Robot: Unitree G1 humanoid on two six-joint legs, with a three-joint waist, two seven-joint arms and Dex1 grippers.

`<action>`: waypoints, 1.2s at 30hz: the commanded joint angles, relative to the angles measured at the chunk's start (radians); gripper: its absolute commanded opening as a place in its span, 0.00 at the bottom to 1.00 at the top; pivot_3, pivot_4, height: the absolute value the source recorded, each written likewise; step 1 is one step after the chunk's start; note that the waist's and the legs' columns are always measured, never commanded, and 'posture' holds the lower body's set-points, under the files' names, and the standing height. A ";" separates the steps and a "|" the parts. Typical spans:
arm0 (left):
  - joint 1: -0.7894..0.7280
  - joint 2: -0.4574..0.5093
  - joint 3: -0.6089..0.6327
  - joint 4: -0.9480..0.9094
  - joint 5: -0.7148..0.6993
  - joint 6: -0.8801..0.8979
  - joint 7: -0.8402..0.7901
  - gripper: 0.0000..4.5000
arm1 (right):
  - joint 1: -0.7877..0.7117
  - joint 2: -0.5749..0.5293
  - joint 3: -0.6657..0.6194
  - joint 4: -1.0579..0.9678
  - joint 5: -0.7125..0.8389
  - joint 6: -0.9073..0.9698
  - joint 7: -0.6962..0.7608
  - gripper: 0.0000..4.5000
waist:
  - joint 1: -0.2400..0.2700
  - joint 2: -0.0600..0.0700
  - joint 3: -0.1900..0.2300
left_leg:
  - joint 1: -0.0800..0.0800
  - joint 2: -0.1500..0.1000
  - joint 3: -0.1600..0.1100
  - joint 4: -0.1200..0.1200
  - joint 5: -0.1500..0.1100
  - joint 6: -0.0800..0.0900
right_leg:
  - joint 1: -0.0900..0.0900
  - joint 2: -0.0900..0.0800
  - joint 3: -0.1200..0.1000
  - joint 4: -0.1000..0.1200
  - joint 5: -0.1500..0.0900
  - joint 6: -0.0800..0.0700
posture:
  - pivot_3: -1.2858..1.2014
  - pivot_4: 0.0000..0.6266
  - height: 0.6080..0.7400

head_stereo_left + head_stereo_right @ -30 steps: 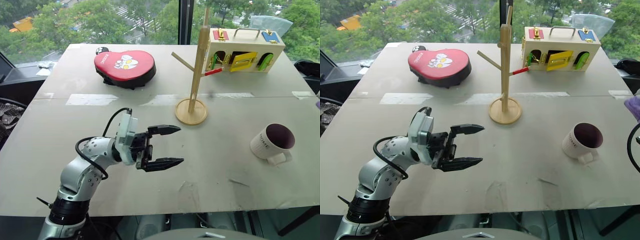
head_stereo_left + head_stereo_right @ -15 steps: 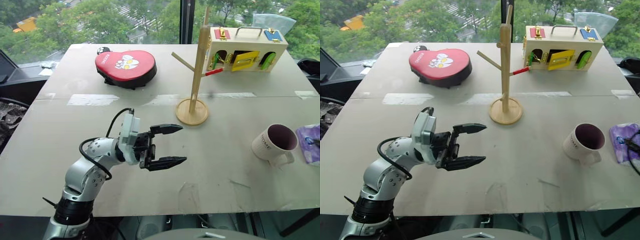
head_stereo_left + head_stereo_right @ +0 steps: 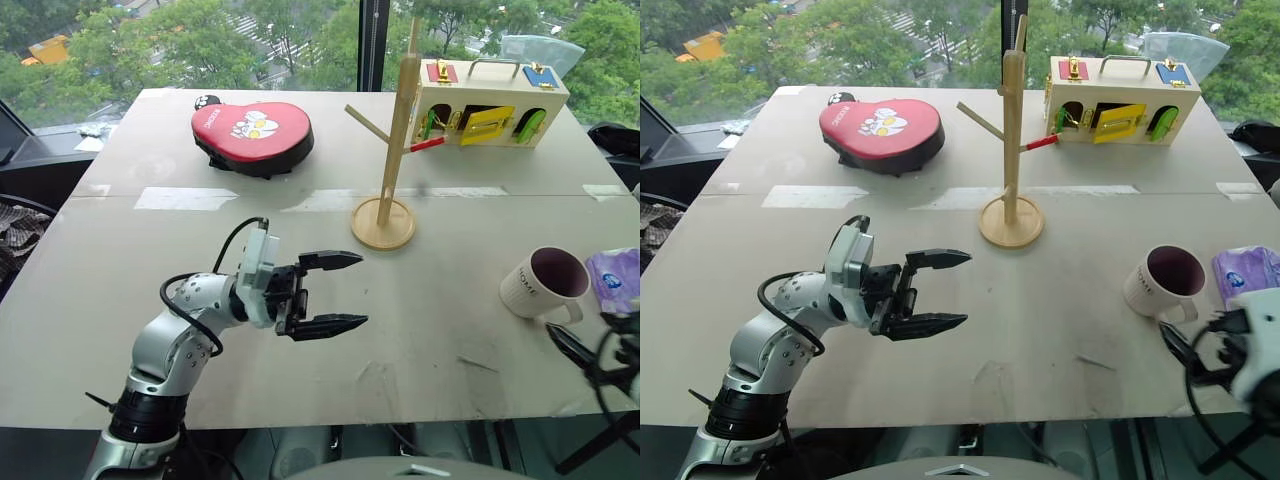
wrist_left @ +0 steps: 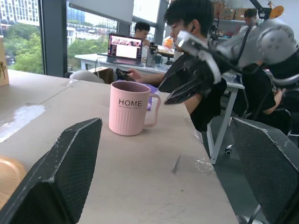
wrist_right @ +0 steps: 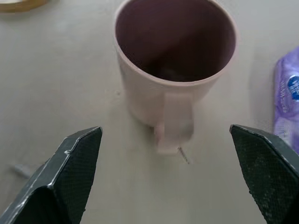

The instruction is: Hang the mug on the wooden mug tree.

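Mug (image 3: 543, 282): upright on the tabletop (image 3: 180, 270), handle toward the right hand, apart from it.
Right hand (image 5: 170, 177): fingers spread wide, empty.
Left hand (image 3: 338, 292): fingers apart, empty.
Wooden mug tree (image 3: 392, 150): standing, pegs bare.

pale pink mug (image 3: 541, 283) with maroon inside and dark "home" lettering; pale wood tree (image 3: 392, 140) with one red-tipped peg; red pad (image 3: 251, 134) with black edge; purple pack (image 3: 616, 281); box (image 3: 487, 102) with yellow, green doors.
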 commanded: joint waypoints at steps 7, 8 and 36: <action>-0.014 0.009 -0.001 -0.012 -0.001 -0.001 -0.010 1.00 | -0.007 0.126 0.294 -0.017 -0.286 -0.133 -0.447 0.98 | -0.003 0.000 0.000 | -0.001 -0.001 0.001 0.000 0.001 0.000 | -0.002 0.005 0.001 0.001 0.001 0.004 | 0.52 0.24 0.93; -0.012 0.010 0.001 -0.013 0.000 -0.001 -0.007 1.00 | 0.000 0.125 0.305 -0.014 -0.314 -0.142 -0.453 0.98 | -0.002 0.000 0.000 | -0.001 -0.001 0.001 0.000 0.001 0.000 | -0.002 0.005 0.001 0.001 0.001 0.004 | 0.52 0.24 0.93; 0.100 0.015 0.055 -0.111 -0.035 0.007 0.096 1.00 | -0.152 0.099 0.421 0.164 -0.520 -0.414 -0.139 0.02 | -0.008 0.002 0.001 | -0.001 0.000 0.003 -0.001 0.001 0.000 | -0.004 0.007 0.002 0.002 0.000 0.003 | 0.52 0.24 0.93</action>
